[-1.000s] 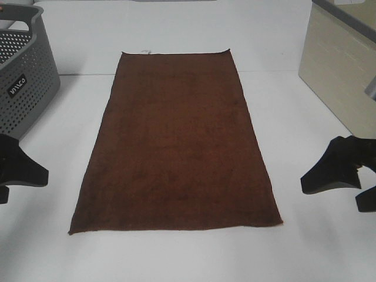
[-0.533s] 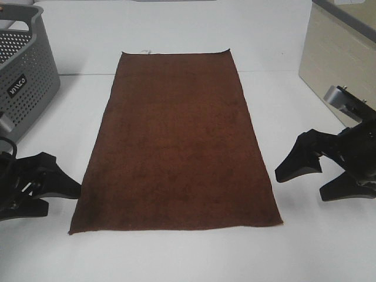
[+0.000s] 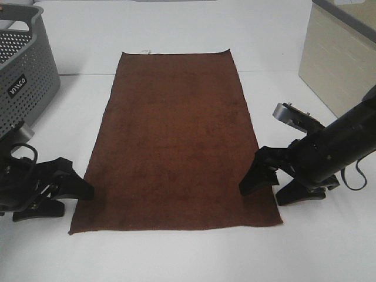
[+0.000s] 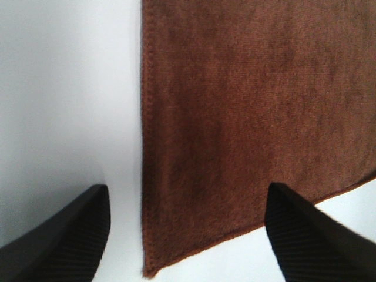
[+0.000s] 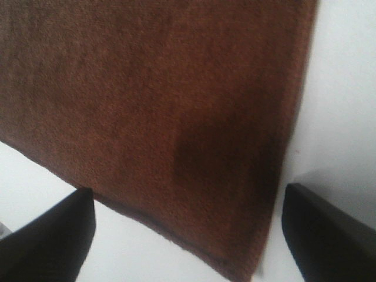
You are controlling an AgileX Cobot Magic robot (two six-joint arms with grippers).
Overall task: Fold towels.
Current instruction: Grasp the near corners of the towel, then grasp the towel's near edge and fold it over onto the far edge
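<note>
You had a brown towel (image 3: 176, 141) spread flat on the white table (image 3: 176, 29), a long rectangle with a short, plush nap, stitched hems and a small pale tag at its far edge. Your left gripper (image 3: 73, 201) sat just beside the near left corner with its jaws apart, the ribbed black fingers (image 4: 70, 241) framing that corner in the wrist view. Your right gripper (image 3: 262, 195) was also spread wide at the near right corner, one tip over the hem and the other on bare table. A grey perforated plastic basket (image 3: 23, 76) stood at far left and a beige cabinet (image 3: 341, 64) at far right, both well apart from the cloth.
</note>
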